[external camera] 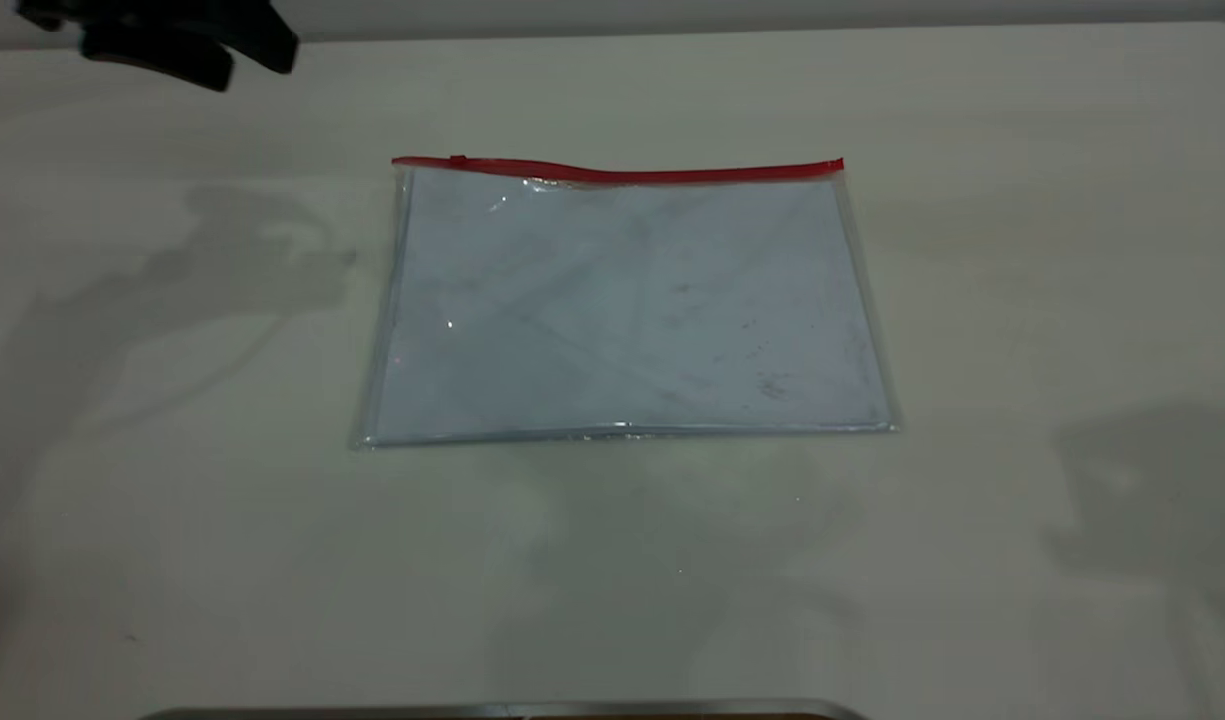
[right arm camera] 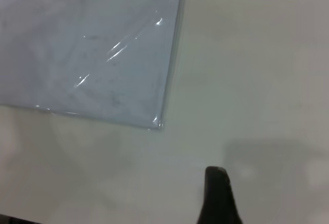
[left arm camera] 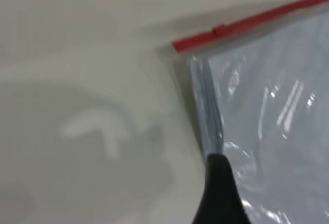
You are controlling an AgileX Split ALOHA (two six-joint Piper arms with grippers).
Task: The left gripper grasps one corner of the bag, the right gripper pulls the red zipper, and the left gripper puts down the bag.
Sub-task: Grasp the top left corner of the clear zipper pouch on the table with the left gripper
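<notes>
Left hand [external camera: 162,40] hangs at far-left worktop [external camera: 1022,300] edge, clear of bag [external camera: 622,310]; it's open. Right hand [right arm camera: 218,198] near bag's other side; can't tell whether it's open. Bag lies flat mid-worktop, red zipper [external camera: 612,172] on far edge. Risk I see: flat slick corner gives no lip, fingers may slide off.

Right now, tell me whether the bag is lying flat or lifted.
Flat. The bag lies spread on the table, all four corners down, red zipper along its far edge. The left gripper is off it, at the table's far left corner.
</notes>
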